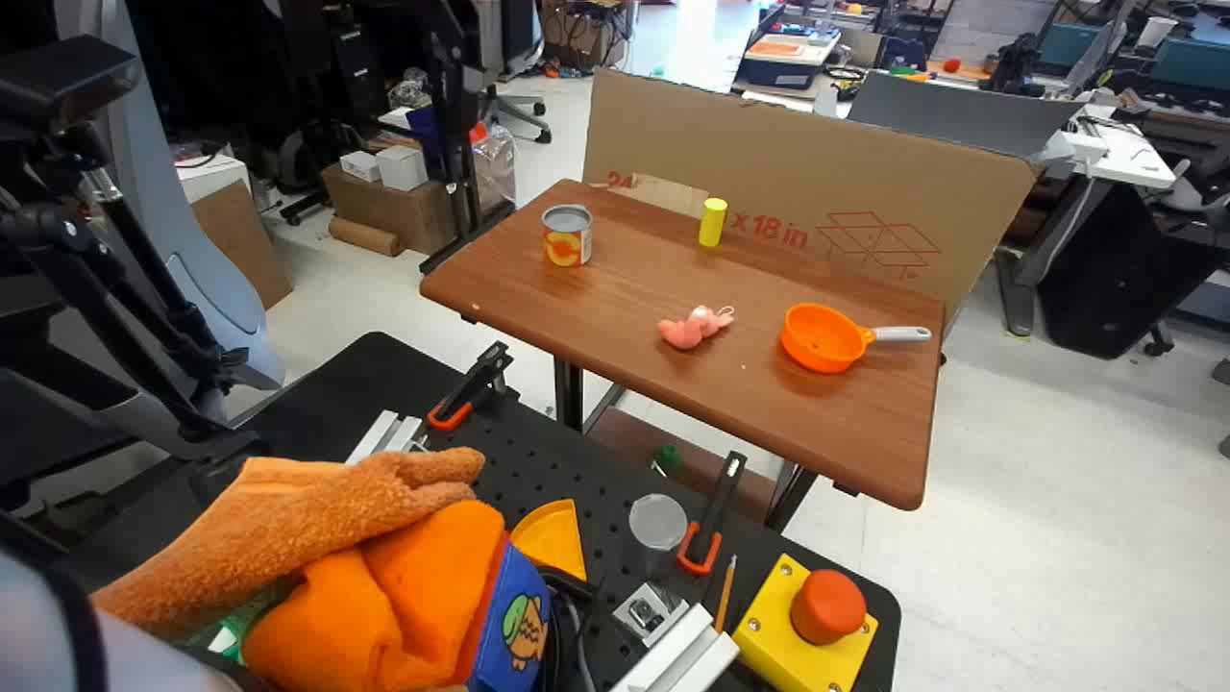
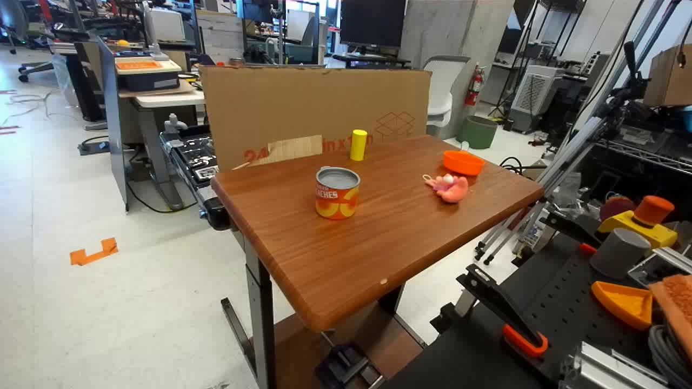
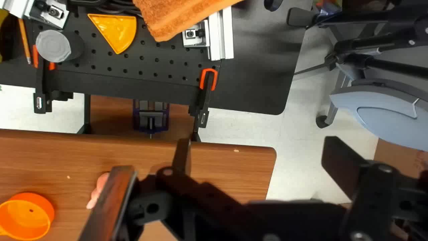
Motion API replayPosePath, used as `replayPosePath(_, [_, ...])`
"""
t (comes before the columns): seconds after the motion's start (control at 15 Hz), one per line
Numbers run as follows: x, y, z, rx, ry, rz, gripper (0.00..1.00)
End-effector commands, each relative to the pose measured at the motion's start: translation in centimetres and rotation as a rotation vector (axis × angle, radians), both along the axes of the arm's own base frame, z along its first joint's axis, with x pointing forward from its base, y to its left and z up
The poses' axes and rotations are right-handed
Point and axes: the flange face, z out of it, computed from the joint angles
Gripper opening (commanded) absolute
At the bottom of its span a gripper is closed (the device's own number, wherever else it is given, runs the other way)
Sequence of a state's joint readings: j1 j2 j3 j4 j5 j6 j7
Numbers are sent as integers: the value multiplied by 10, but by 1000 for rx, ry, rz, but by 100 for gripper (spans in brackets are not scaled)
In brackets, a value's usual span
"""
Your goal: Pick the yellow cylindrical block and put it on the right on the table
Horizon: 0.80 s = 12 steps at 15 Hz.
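On table [image 1: 615,293] at 12 o'clock, in an exterior view: yellow cylindrical block [image 1: 712,223], upright, near far edge | bare wood from it toward can [image 1: 567,235], 9 o'clock, orange bowl [image 1: 824,338], 4:30 | gripper [image 3: 240,164]: fingers spread wide

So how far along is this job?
Nothing looks done: the block stands on the table, left of the bowl in both exterior views. Nothing is in hand: the gripper is open and empty. Remaining, probably: grasping, carrying and placing it on the right.
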<state>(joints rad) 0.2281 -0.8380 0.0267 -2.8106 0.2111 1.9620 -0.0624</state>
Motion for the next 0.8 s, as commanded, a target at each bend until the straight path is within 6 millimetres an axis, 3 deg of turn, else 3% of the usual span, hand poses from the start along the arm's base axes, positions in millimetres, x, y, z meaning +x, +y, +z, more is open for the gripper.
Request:
replayPosePath(0.0, [-1,-1,-4,-3,12,0,100])
replayPosePath(0.2, [-4,-1,-13,-8,32,0,100])
replayPosePath(0.73, [1,0,-12,1,39,-2,100])
